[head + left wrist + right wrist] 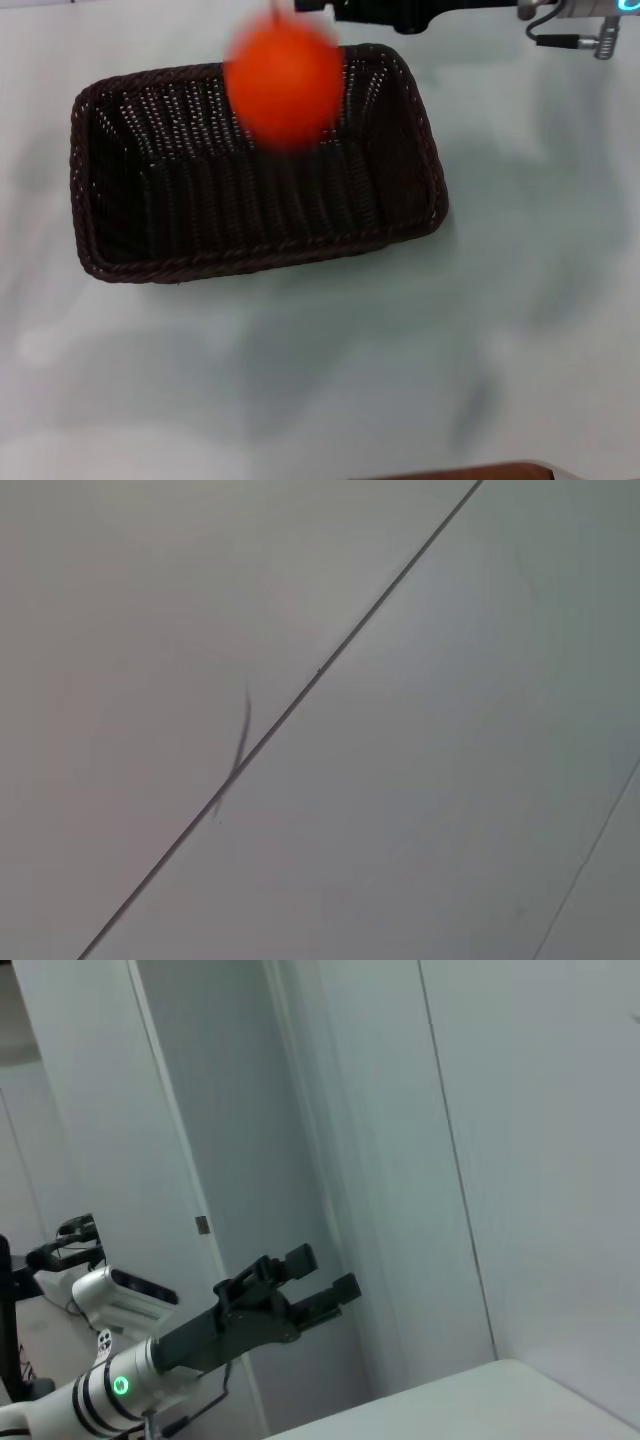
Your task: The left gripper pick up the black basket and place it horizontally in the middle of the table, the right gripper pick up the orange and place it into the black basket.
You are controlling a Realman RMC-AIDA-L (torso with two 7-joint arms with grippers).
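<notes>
The black basket [150, 190] lies lengthwise in the middle of the white table [400, 360], empty inside. The orange [285, 80] is a blurred shape in the air over the basket's far right part, free of any finger. My right gripper [312, 8] is at the top edge of the head view, just right of the orange and above the basket's far rim, open and holding nothing. My left gripper [328, 1272] shows only in the right wrist view, raised off the table in front of a wall, fingers apart and empty.
A brown edge [480, 472] shows at the near side of the table. The left wrist view shows only grey panels with a dark seam [300, 695].
</notes>
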